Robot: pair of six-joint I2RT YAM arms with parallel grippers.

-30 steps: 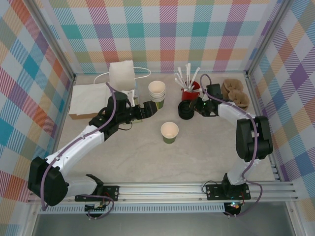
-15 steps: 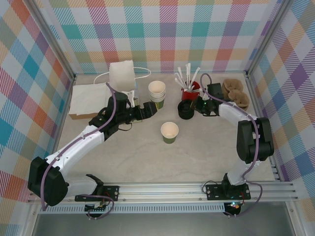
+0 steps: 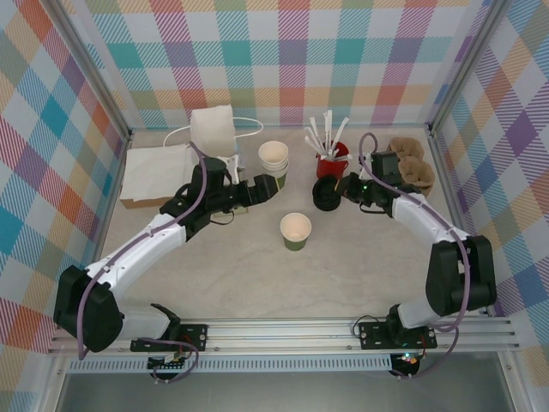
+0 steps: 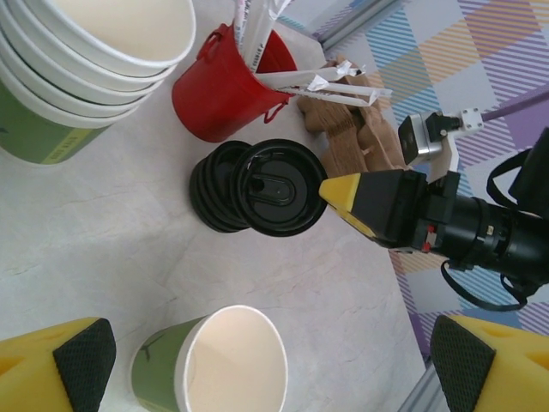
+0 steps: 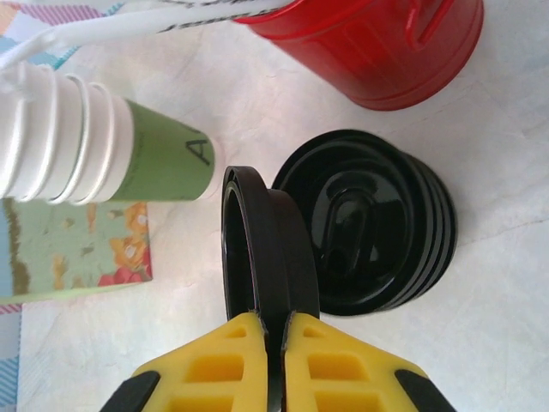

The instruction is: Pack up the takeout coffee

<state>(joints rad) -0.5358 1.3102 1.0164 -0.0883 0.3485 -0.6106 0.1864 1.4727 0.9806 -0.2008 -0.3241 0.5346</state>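
Item: your right gripper (image 5: 273, 322) pinches one round black plastic lid (image 5: 257, 249), tilted beside the stack of black lids (image 5: 369, 223).
Small pale green paper cup (image 3: 295, 230): mid-table, uncapped.
Your left gripper (image 3: 262, 190): wide, empty.
Outstanding: capping, packing.

One red cup (image 3: 328, 163) holds a bunch of white sticks (image 4: 262, 26), too many to count. In front of it: one pile of black lids (image 4: 210, 184) and one loose black lid (image 4: 279, 190). Left of it: one stack of paper cups (image 3: 274, 160) and one single green cup (image 3: 295, 230). Right of it: one heap of brown trays (image 3: 410, 163).
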